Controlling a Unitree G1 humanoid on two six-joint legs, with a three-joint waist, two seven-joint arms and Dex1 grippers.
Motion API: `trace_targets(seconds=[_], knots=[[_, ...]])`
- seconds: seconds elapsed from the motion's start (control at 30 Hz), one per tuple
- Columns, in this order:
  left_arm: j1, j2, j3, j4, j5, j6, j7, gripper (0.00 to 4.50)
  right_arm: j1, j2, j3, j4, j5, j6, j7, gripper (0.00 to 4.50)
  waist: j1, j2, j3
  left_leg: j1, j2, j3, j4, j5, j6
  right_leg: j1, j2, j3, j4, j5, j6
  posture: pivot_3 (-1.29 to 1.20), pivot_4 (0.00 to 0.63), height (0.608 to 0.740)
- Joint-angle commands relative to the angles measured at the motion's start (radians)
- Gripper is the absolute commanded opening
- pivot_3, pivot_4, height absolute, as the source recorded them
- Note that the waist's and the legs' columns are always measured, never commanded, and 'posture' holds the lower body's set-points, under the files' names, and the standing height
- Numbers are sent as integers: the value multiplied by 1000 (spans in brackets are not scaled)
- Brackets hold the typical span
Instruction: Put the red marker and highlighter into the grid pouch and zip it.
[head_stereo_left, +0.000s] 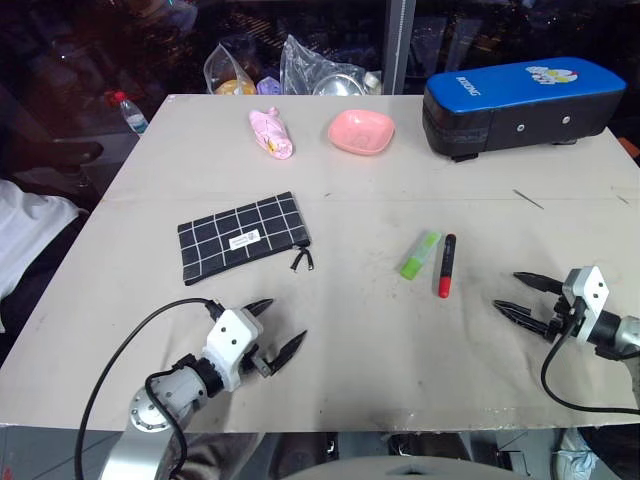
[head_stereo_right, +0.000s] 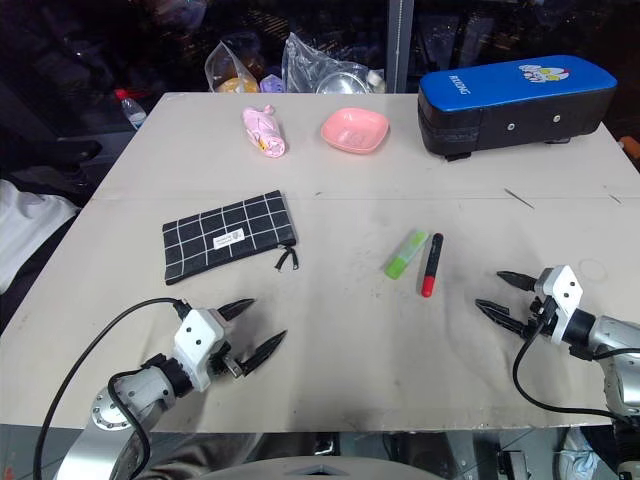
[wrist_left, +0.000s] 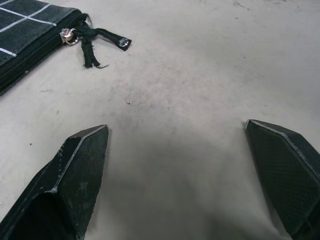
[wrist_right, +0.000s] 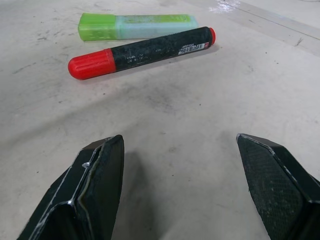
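Hands first, nearest the front edge of the surface (head_stereo_left: 150, 150): the left hand (head_stereo_left: 277, 328) sits at about seven o'clock with its two black fingers spread wide and nothing between them, and the right hand (head_stereo_left: 520, 296) at about four o'clock is likewise well open and empty. Both hang low over bare tabletop. Just beyond the left hand lies the pouch (head_stereo_left: 243, 238), flat at around ten o'clock from the middle, its zipper pull (head_stereo_left: 304, 261) trailing off the near right corner. Between the pouch and the right hand, the marker (head_stereo_left: 446, 265) and the highlighter (head_stereo_left: 421, 254) lie side by side, close together, the marker's red end toward the front. Farther back, around twelve o'clock, sit a pink bowl (head_stereo_left: 360, 131) and a pink bundle (head_stereo_left: 271, 132), with a big blue case (head_stereo_left: 522, 103) at two o'clock.
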Motion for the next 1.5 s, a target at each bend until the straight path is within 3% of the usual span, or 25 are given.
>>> trace_targets(seconds=[0.03, 0.43, 0.8, 0.93, 1.2, 1.37, 1.5], knots=[[-15, 14, 45, 12, -21, -22, -9, 4463, -8, 12, -15, -69, 46, -6, 17, 3606, 0, 0, 0, 0, 0, 0, 0, 0, 0, 0, 0, 0, 0, 0, 0, 0, 150, 740], [-99, 162, 298, 220, -115, -86, -142, 4463, -102, 92, 112, -394, 186, 201, 1, 3606, -2, 0, 1, 0, 1, -1, 0, 0, 0, -1, -3, -5, 0, 1, 2, 0, 150, 740], [-193, 417, 453, 754, 11, -423, -186, 4463, -106, 141, 153, -434, 168, 220, -15, 3606, -3, -8, 5, -3, 0, -2, 0, 0, 0, -2, -7, -9, 0, 0, -1, 0, 150, 740], [-254, 487, 388, 940, 118, -600, -147, 4463, -110, 151, 162, -423, 159, 211, -17, 3606, -4, -7, 6, -3, 0, -1, -1, 0, 0, -4, -8, -8, 0, 0, -1, 0, 150, 740], [-425, 490, 229, 1127, 232, -773, -108, 4463, -82, 164, 154, -431, 147, 192, -30, 3606, 0, -9, 6, -4, 0, -1, -1, 0, 0, -4, -8, -9, 0, 1, 2, 0, 150, 740], [-574, 506, 88, 1223, 396, -930, -15, 4463, -75, 169, 152, -432, 144, 185, -39, 3606, 9, -8, 6, -4, 0, -1, -1, 0, 0, -4, -7, -10, 1, 2, 2, 0, 150, 740], [-675, 541, -23, 1240, 607, -1084, 142, 4463, -77, 169, 150, -431, 144, 183, -44, 3606, 18, -8, 6, -4, -1, 0, 0, 0, 0, -3, -3, -10, 2, 2, 3, 0, 150, 740]])
